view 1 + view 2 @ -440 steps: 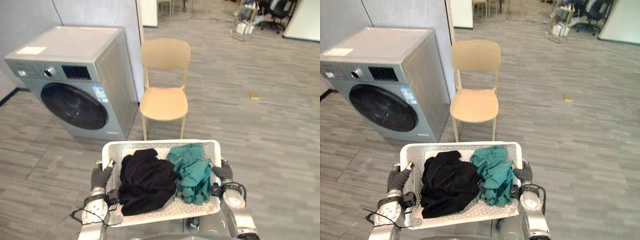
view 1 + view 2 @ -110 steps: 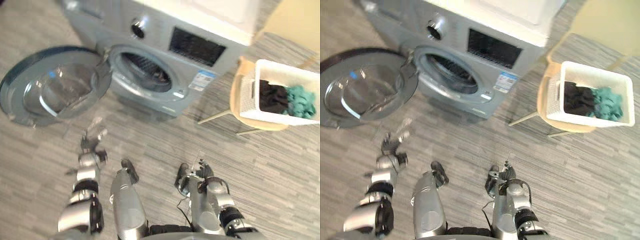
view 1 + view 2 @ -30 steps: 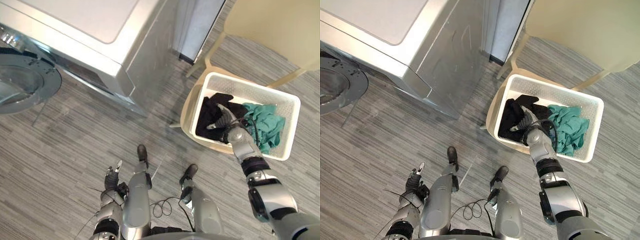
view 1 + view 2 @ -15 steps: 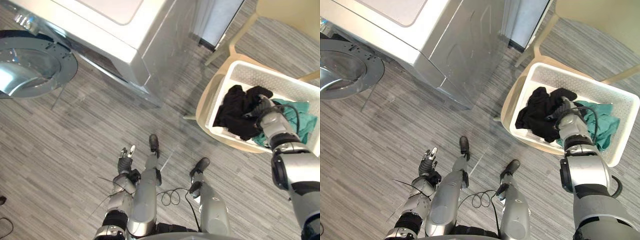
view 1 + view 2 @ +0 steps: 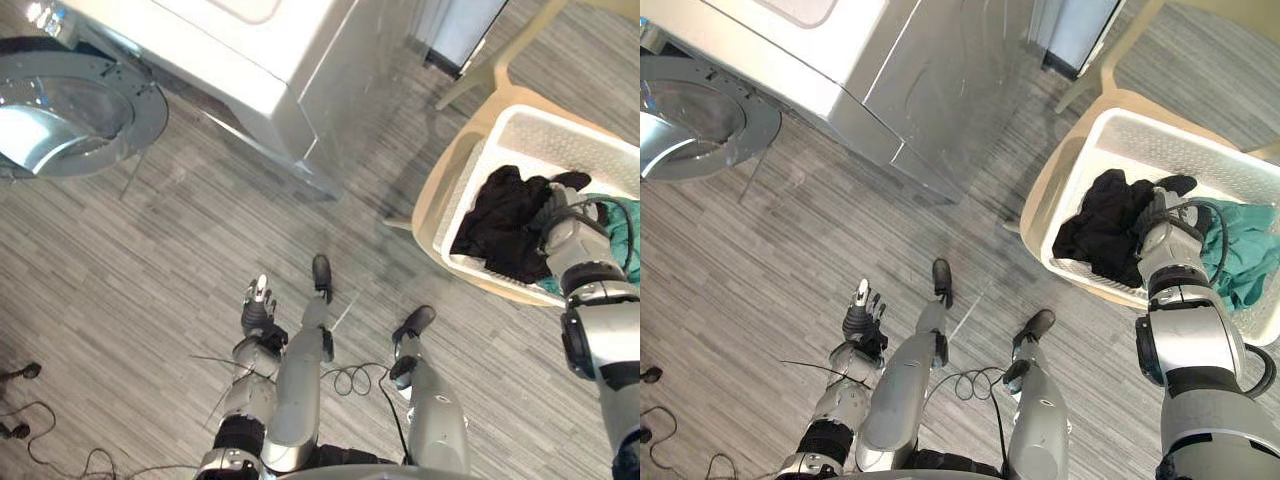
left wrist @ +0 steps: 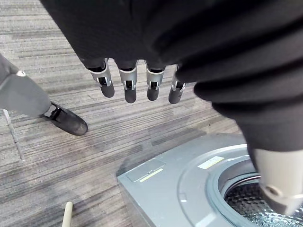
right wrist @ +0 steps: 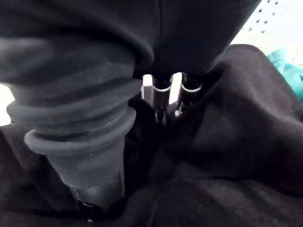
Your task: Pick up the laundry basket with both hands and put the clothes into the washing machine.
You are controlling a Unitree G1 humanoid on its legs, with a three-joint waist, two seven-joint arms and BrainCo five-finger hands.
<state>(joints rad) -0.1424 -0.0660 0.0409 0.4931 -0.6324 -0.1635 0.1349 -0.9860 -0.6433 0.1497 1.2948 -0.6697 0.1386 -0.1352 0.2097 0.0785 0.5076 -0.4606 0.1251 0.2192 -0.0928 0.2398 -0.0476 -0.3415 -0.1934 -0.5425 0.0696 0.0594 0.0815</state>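
The laundry basket [image 5: 1180,150] is seen at 3 o'clock on a beige chair [image 5: 1040,215], with black clothes [image 5: 1100,235] and green clothes [image 5: 1245,250] inside. The right robot hand [image 5: 1162,238] is sunk in the black clothes; whether it is clamped cannot be told. The left robot hand [image 5: 860,320] is held with fingers straight and apart at 7 o'clock. The washing machine [image 5: 890,70], its door [image 5: 695,120] swung wide, is seen at 11 o'clock.

Bright light is glaring off the washing machine [image 5: 240,50] and glinting on its open door [image 5: 75,112]; soft shadow is falling beside the chair [image 5: 440,210].
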